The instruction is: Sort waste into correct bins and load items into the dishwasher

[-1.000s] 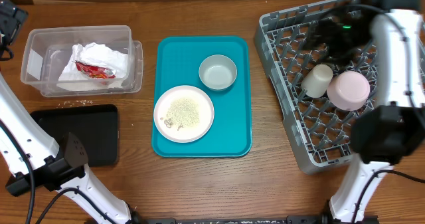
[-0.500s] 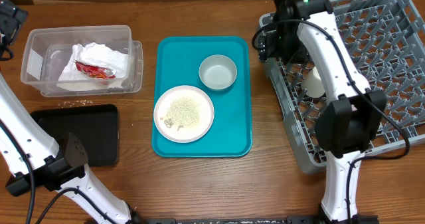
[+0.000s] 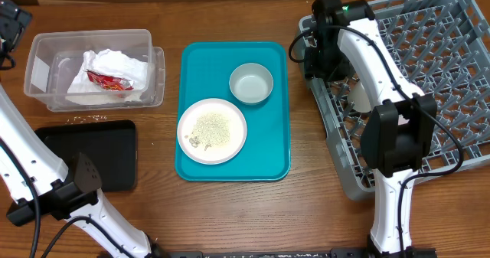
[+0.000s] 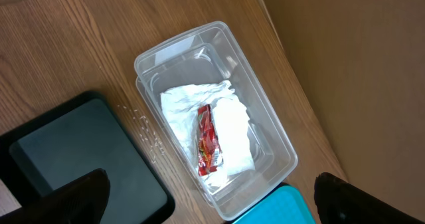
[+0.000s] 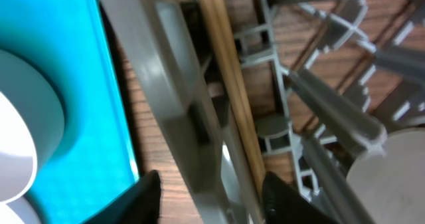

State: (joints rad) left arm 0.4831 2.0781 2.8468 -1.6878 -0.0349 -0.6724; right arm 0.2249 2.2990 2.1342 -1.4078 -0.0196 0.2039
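Wood-grain table [image 3: 230,212] is filling the overhead view, w/ a plain brown backdrop [image 4: 358,64] running along the top edge.

Upper left: clear tub [image 3: 40,74] is sitting on the wood, holding a crumpled napkin [image 3: 115,63] w/ a red wrapper [image 3: 107,80] lying on it. Just below, lower left, the black tray [image 3: 107,147] is lying flat. Stray bits [image 3: 88,119] are lying on the wood btwn tub & tray.

Center: teal tray [image 3: 268,151] is carrying the plate [image 3: 237,135] w/ rice bits [image 3: 210,128] in its middle. The grey bowl [image 3: 251,83] is sitting upright up & right of the plate, apart from it.

Right: dish rack [image 3: 452,66] is reaching the frame edge, w/ a white cup [image 3: 360,96] showing among the pegs near its left side.

R gripper [image 5: 212,204] is hanging over the rack's left rim, fingers partly apart, straddling the rim & a chopstick [image 5: 222,71] lying along it; can't tell if it's gripping anything. L gripper [image 4: 216,204] is hovering by the tub, fingers spread wide, holding nothing.
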